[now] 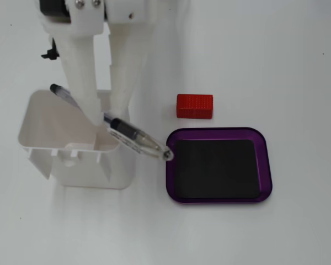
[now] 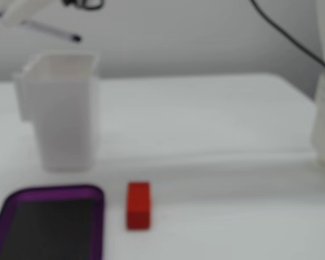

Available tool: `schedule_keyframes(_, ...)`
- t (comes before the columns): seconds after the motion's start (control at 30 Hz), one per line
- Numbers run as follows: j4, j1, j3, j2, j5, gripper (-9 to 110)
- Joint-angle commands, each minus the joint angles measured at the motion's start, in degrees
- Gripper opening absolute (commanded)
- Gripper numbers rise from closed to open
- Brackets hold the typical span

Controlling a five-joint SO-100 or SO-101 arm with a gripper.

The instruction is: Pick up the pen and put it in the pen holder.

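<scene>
The pen holder [image 1: 71, 141] stood upright left of the purple tray [image 1: 219, 165]. Above its opening, the white gripper [image 1: 102, 113] clamped the pen [image 1: 129, 138] mid-shaft, black end over the box, tip reaching the tray's corner.

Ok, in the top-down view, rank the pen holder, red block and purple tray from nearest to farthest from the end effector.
End effector grips the pen.
1. Pen holder, directly below it.
2. Red block, to its right.
3. Purple tray, lower right; its near corner sits about as close as the block, though its bulk lies farther.
</scene>
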Motion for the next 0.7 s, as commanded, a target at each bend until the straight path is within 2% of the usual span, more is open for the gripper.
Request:
schedule_keyframes(0.0, -0.1, 0.5, -1.4, 0.6, 1.8, 0)
schedule_keyframes(0.27, 0.1, 0.8, -1.4, 0.7, 2.5, 0)
schedule_keyframes(0.47, 3.0, 0.9, -2.2, 0.9, 6.4, 9)
schedule_keyframes(0.67, 3.3, 2.1, -2.1, 1.4, 7.0, 10)
